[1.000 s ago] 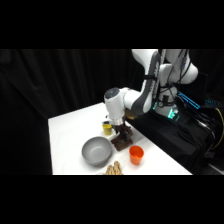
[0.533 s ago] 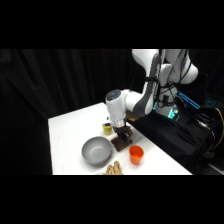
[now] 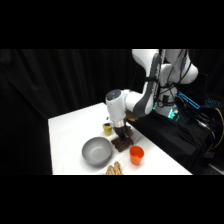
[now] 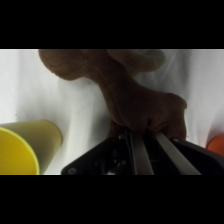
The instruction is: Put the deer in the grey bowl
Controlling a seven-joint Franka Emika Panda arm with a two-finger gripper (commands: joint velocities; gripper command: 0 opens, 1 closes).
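Note:
The deer (image 3: 120,144), a dark brown lumpy toy, lies on the white table just right of the grey bowl (image 3: 97,150). My gripper (image 3: 121,138) has come straight down onto it. In the wrist view the deer (image 4: 135,95) fills the middle. The gripper (image 4: 150,134) has its two fingers (image 4: 134,150) close together and pressed against the toy's lower body, so it is shut on the deer. The toy's underside is hidden by the linkage. The bowl holds nothing.
A small yellow cup (image 3: 107,128) stands just behind the deer, and shows at the wrist view's lower left (image 4: 25,150). An orange cup (image 3: 136,155) stands to the deer's right. A tan striped object (image 3: 114,170) lies at the table's front edge.

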